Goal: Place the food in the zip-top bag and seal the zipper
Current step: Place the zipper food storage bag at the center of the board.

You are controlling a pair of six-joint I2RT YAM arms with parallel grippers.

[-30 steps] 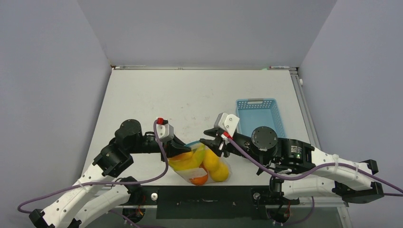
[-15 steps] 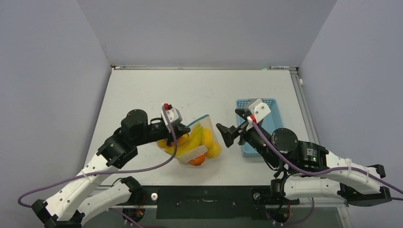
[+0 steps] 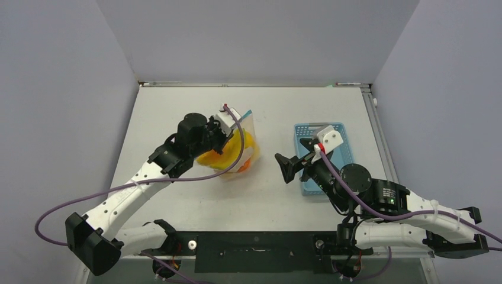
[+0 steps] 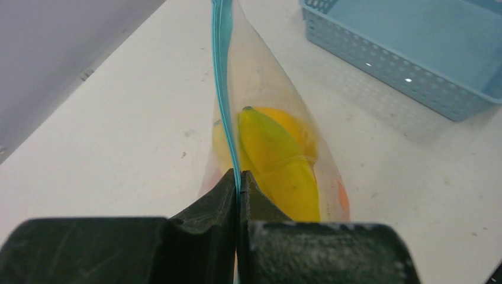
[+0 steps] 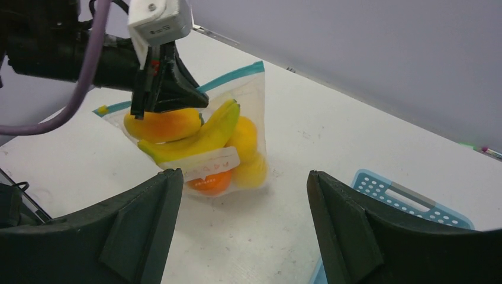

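Pale grey walls (image 3: pixel 248 41) close in a white, lightly scuffed table (image 3: pixel 171 112) on three sides. A light blue basket (image 3: pixel 319 126) sits on the right half of the table, just beyond my right arm.

My left gripper (image 4: pixel 238 180) is clenched on the zipper (image 4: pixel 222 71), its two fingertips pressed flat together with the blue strip between them. The zip-top bag (image 5: pixel 251 106) hangs from that pinch left of the table's middle, mouth edge up and belly down. I cannot tell whether its lower corner touches the table. The strip is the bag's long axis. It runs straight away from my left wrist toward the far right, and from there it reads as one thin line.

The food (image 5: pixel 204 142) sags low inside the bag. A banana lies lengthwise under the strip with its tip toward the far end, yellow rounds are behind it, and an orange one is at the bottom.

My right gripper (image 3: pixel 284 167) is released, with its jaws spread wide. It holds nothing and stands apart from the bag, between the bag and the basket, facing the bag.
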